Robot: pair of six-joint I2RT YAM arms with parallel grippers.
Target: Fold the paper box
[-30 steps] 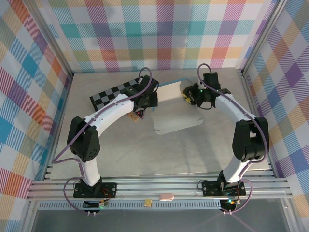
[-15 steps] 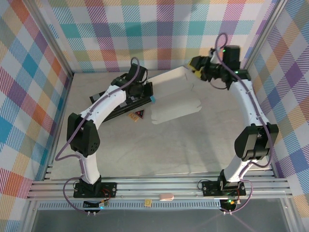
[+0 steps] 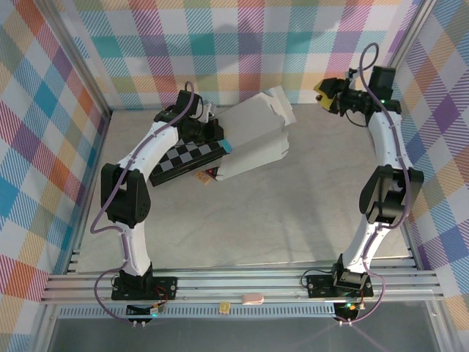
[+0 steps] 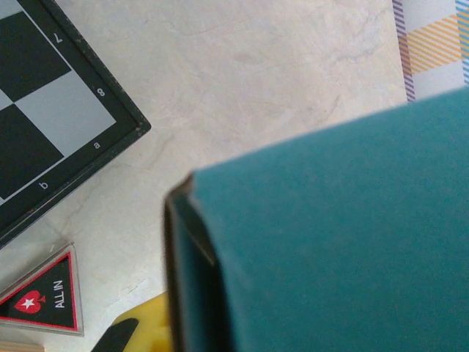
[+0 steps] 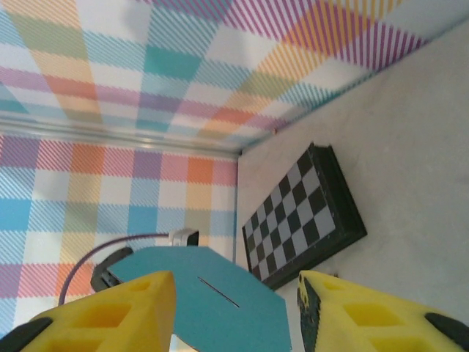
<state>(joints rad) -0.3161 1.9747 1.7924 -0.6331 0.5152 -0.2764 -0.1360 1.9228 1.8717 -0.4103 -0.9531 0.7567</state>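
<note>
- Judging by its shape, the thin teal-blue cardboard paper box (image 3: 253,139), white on its inner side, was a mostly open sheet; only the wall at the left gripper's end stood folded up.
- It hung tilted just right of the black-and-grey checkered board (image 3: 187,155), raised above the pale table (image 3: 293,213).
- The left gripper (image 3: 223,147) was clamped tight on the sheet's edge beside that board.
- The right gripper (image 3: 326,99), well right of the board, stood partly open, holding nothing.
- The right end and the lid seemed left to fold.

Teal box (image 4: 330,235), blk/grey checkered board (image 5: 304,213)
</note>
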